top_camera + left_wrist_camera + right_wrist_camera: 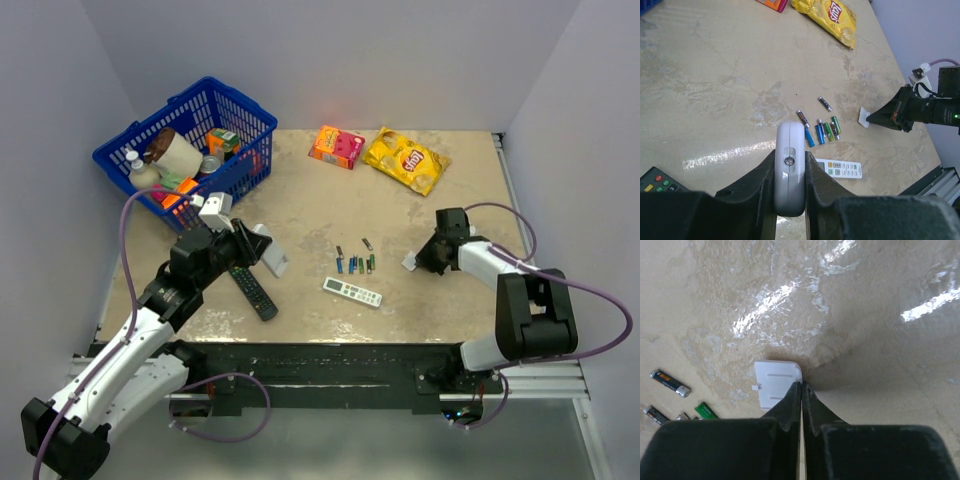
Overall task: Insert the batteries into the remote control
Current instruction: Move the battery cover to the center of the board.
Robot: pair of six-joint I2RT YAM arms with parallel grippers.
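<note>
Basket (200, 120) sits far L, not needed. L tool (255, 245) clamps the remote control (790, 172) by its two sides, lifted off the bench (300, 200), w/ a black remote (252, 290) just below it. Mid-bench: batteries (355, 263) in a loose cluster, one apart at the back, and a slim white remote (352, 292) just in front. R of them a small white battery cover (774, 386) lies flat. R tool (801, 390) is fully closed, tips touching the cover's near corner, nothing seen between them.

Step in hand, I'd say: cover's off, so R arm goes for a cell. To do it well: open R tool, take the stray cell first so neighbours don't get knocked, grip mid-length, and have L arm turn the bay up & hold steady. Check +/- ends.

Views: only R wrist cam shows the cover's ribs & latch tab. L wrist cam shows a small round fitting on the remote's end. Overhead gives layout only. Bay not visible anywhere.
</note>
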